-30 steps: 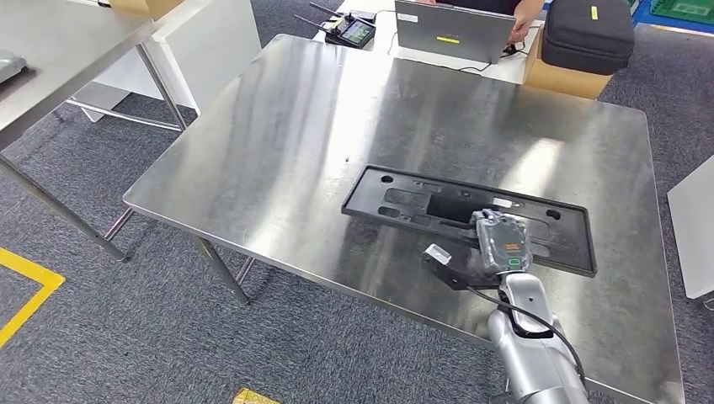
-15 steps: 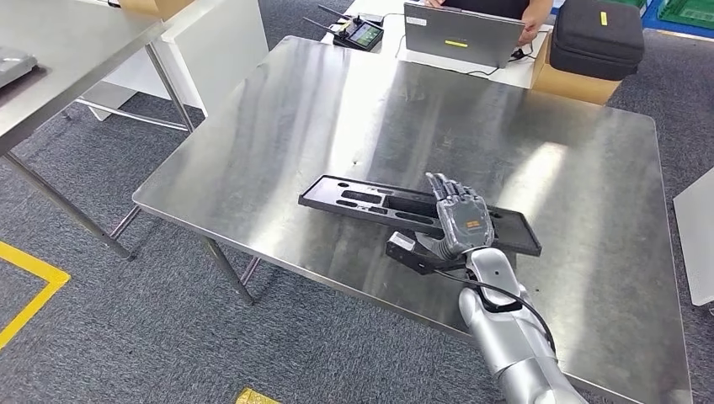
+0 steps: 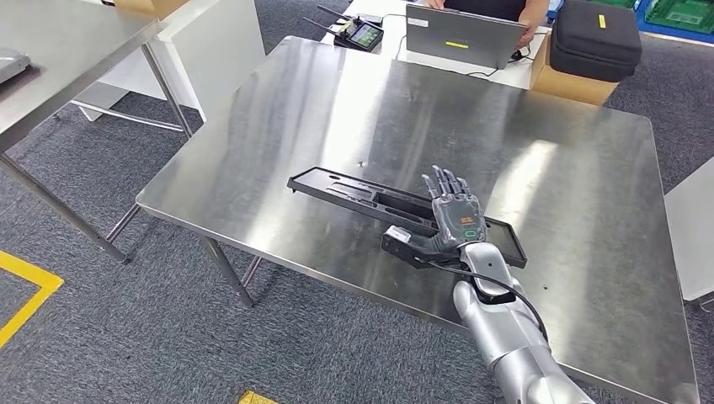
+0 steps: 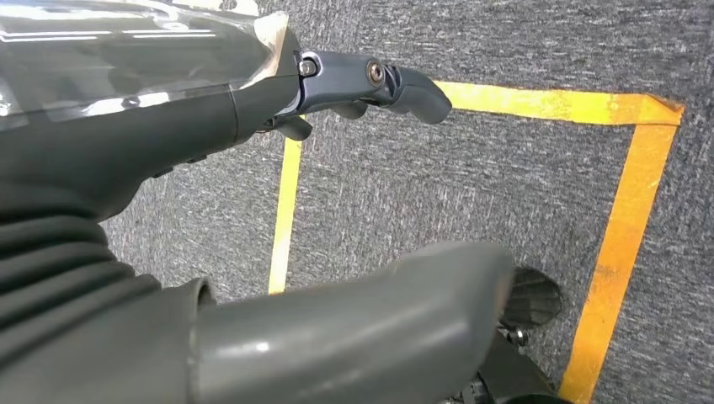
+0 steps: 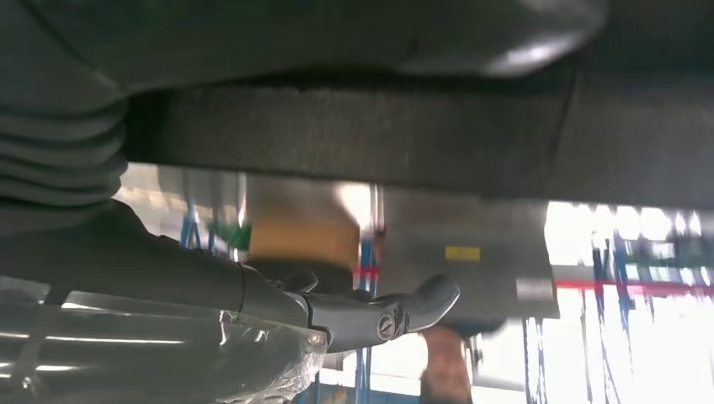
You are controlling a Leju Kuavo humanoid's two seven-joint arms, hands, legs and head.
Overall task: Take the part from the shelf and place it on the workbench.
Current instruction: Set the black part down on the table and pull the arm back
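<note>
The part [image 3: 354,191] is a long black flat frame with cut-outs, tipped up aslant over the steel workbench [image 3: 337,109] near its front edge. My right hand [image 3: 455,220] is at the part's right end, its fingers stretched out straight above the frame and its thumb against it. In the right wrist view the part [image 5: 421,151] is a dark band next to the thumb, with a lit gap between it and the fingers [image 5: 379,316]. My left hand [image 4: 168,126] hangs over the carpet with nothing in it.
A laptop [image 3: 459,34], a controller [image 3: 358,34] and a black case [image 3: 596,38] on a cardboard box stand beyond the workbench's far edge, where a person sits. A second steel table [image 3: 50,50] is at the left. Yellow tape [image 3: 25,290] marks the carpet.
The view has shifted. My right hand's fingers, curled over the part a second ago, have straightened, and the part now shows as a thinner, flatter strip reaching further left.
</note>
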